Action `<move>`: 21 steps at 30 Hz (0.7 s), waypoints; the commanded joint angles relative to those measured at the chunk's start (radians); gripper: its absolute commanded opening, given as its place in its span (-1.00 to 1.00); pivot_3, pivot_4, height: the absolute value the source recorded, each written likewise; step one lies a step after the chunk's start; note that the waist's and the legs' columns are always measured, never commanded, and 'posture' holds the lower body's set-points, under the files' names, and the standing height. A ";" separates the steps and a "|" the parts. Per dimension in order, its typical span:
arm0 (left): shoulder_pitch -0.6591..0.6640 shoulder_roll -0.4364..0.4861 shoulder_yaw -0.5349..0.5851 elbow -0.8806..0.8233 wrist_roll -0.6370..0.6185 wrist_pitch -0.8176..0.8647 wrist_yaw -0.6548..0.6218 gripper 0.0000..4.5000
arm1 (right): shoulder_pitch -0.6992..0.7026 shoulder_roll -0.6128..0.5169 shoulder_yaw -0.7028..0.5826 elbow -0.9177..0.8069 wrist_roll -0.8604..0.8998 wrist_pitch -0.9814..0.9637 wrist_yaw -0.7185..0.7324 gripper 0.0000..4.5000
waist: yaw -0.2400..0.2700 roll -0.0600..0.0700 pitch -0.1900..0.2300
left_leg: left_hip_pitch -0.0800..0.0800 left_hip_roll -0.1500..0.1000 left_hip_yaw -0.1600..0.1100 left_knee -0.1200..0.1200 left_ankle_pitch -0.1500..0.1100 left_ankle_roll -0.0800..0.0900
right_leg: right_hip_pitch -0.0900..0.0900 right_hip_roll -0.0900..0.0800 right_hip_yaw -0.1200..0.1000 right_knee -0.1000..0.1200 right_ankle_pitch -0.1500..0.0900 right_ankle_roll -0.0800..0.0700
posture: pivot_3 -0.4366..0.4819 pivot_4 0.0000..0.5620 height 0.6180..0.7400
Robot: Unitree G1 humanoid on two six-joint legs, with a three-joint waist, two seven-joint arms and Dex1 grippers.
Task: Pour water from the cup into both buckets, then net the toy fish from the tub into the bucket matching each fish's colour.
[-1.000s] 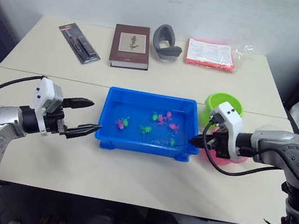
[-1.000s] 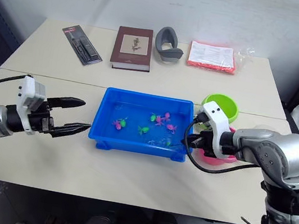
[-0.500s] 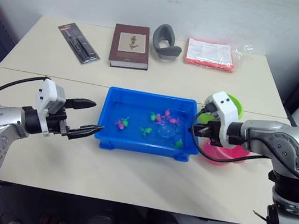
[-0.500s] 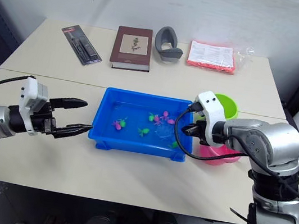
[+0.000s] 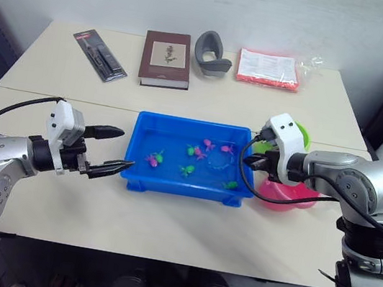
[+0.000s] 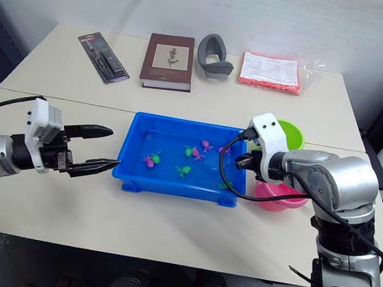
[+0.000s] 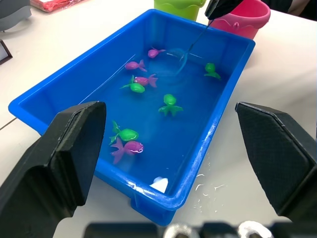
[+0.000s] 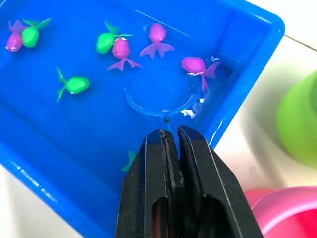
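Right gripper (image 8: 171,141) clamped on the net (image 8: 161,92) handle, hoop dipped in the tub (image 5: 139,173) water.
Hoop sits near the tub's right end, a magenta fish (image 8: 196,65) just beside its rim. Left gripper (image 5: 108,150) spread wide, empty, off the tub's left end. Green bucket (image 8: 302,119) and pink bucket (image 5: 286,198) by the desk's right edge.

Book (image 5: 167,59), grey holder (image 5: 212,53), red packet (image 5: 269,69)

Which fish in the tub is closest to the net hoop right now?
The magenta fish just off the net hoop's rim, toward the tub's corner by the green bucket. The other fish sit farther away.
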 commanded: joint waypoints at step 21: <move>-0.018 -0.017 0.002 -0.032 -0.013 -0.007 0.017 1.00 | -0.052 0.096 -0.136 0.034 0.030 0.126 -0.138 -1.00 | -0.010 0.000 0.000 | 0.000 0.000 0.000 -0.002 0.000 0.000 | 0.000 0.000 0.000 0.003 0.000 0.000 | -0.05 -0.47 1.00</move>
